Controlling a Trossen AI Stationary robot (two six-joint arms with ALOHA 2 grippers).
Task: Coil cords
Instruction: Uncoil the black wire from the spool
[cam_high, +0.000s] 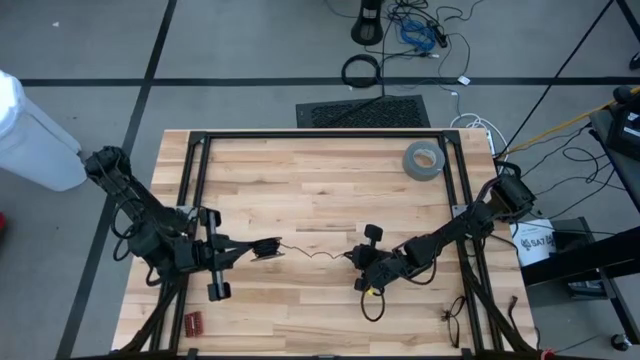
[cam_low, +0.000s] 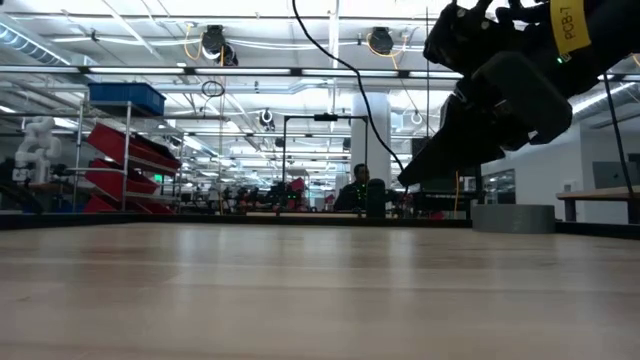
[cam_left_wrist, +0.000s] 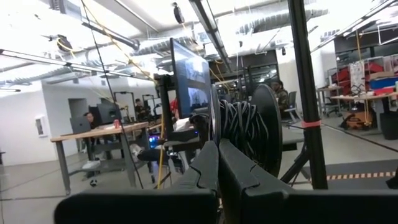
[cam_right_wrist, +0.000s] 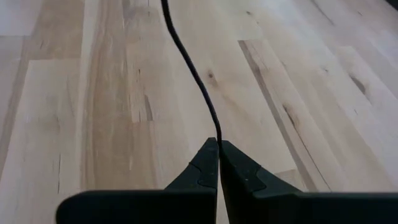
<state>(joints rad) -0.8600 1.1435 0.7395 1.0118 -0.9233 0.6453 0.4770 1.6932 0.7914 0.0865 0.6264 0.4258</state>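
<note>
Your right gripper (cam_right_wrist: 218, 144) sits low over the middle of the worktop (cam_high: 320, 170), a little to the right, with its jaws pressed fully together and the cord (cam_right_wrist: 189, 68) pinched at their tips. In the right wrist view the thin black wire curves out from the closed tips above the wood. From above, the cord (cam_high: 315, 252) wavers leftward in the air above the worktop from the right gripper (cam_high: 357, 257) to the left gripper (cam_high: 268, 248), hanging between the two.

Your left gripper is at the left centre, its jaws also shut tight. In the left wrist view its closed fingers (cam_left_wrist: 214, 168) point level out into the room, and you cannot tell from that view whether the cord is caught between them; from above the cord's left end reaches a spool of cord at the gripper's tip.

A grey tape roll (cam_high: 424, 159) lies at the far right of the worktop, well apart from both arms. A small red thing (cam_high: 193, 322) sits at the near left edge. In the low view the right arm (cam_low: 500, 90) hangs in at upper right, and a person (cam_low: 355, 190) sits far back in the room.
</note>
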